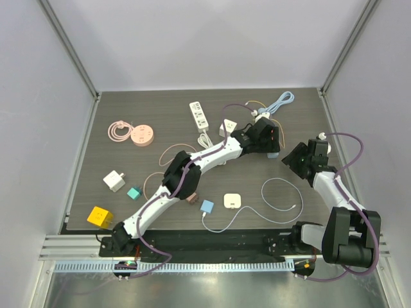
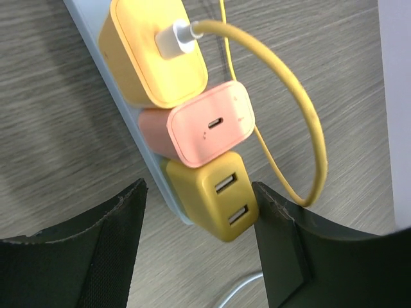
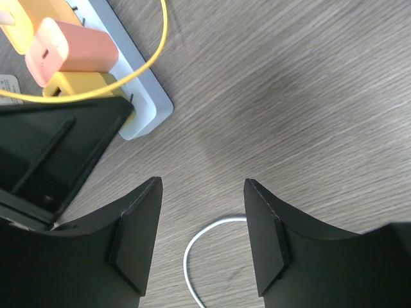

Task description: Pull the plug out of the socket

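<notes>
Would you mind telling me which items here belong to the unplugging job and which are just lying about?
Job: pale power strip, yellow two-port plug, left gripper around it.
Lying about: white power strip, pink round socket, yellow cube, teal cube, loose white cable.

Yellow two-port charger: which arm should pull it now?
Left arm: its jaws stand open either side of the yellow two-port charger at the power strip end. On the right arm, jaws are open but beside the strip, over table.
</notes>
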Robot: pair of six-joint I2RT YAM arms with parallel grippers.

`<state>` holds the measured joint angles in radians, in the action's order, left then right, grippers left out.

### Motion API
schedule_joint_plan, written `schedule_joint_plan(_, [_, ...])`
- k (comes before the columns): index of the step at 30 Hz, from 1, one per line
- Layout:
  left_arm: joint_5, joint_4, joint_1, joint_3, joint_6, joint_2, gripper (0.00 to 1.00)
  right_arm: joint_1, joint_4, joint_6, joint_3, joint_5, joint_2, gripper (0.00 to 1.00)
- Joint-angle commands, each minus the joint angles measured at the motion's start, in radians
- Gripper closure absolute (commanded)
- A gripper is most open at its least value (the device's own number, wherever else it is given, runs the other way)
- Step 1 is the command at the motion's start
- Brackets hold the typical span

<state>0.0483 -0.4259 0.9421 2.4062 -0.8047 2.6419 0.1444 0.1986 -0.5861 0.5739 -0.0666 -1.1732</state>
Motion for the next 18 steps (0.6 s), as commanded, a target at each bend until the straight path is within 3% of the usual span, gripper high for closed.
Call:
schedule_joint_plan(1, [0.035,0.038,-0.006,0.051,-0.004,0.015,0.35,0.004,-0.037,-0.003,-0.003,-0.01,0.009,0.41])
schedule_joint_plan(3, [0.035,0.041,-0.014,0.059,-0.008,0.024,0.37,0.006,-0.037,0.0,-0.003,-0.013,0.004,0.4])
schedule_joint_plan(7, [0.019,0.05,-0.029,0.067,-0.021,0.027,0.57,0.011,-0.041,0.002,0.004,-0.021,-0.008,0.4])
schedule_joint_plan(11, [-0.002,0.047,-0.035,0.044,-0.008,-0.008,0.7,0.011,-0.056,0.026,0.032,-0.065,-0.065,0.39])
schedule_joint_plan(16, [-0.024,0.044,-0.048,-0.083,0.03,-0.088,0.92,0.014,-0.07,0.04,0.075,-0.134,-0.163,0.34])
schedule_joint_plan(18, [-0.042,0.041,-0.057,-0.128,0.032,-0.132,0.96,0.012,-0.103,0.034,0.072,-0.173,-0.17,0.33])
